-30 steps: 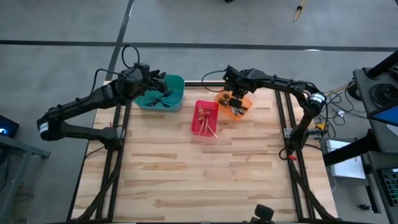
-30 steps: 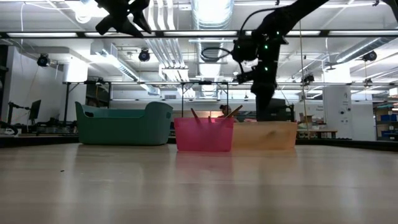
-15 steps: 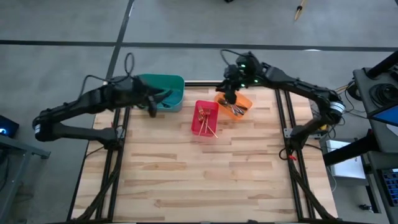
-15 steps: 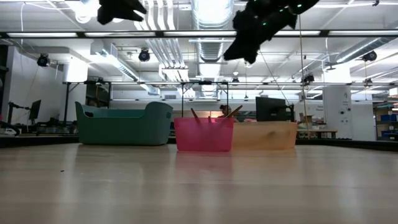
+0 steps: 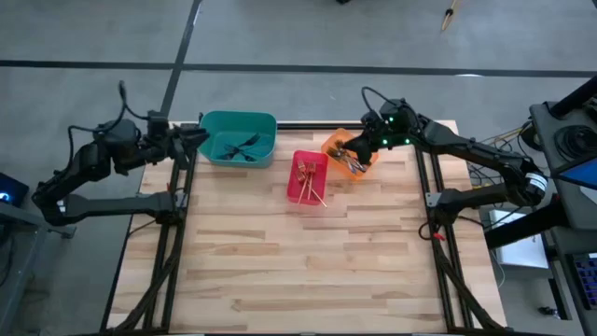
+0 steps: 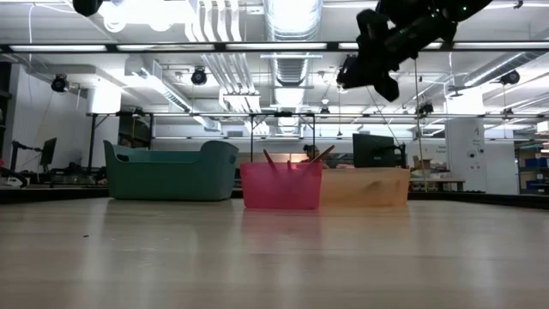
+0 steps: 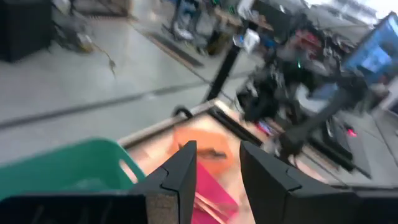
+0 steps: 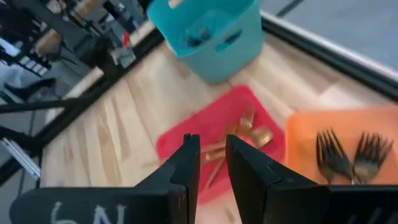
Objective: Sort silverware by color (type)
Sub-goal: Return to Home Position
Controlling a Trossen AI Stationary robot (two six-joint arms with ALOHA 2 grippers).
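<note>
Within the last second, pulled the left gripper back off the teal bin to above the table at its left far corner, fingers parted a little and gripping nothing. Lifted the right gripper clear of the orange bin as well, hanging high over it with only a narrow gap between the fingers, likewise empty. No fork left on the bare wood, so probably sorted, with only the retreat home remaining. Counted: three bins in a row near the far edge; several silver pieces in the orange bin, perhaps more unseen; gold forks in the red bin and forks in the teal bin, both too tangled to number
</note>
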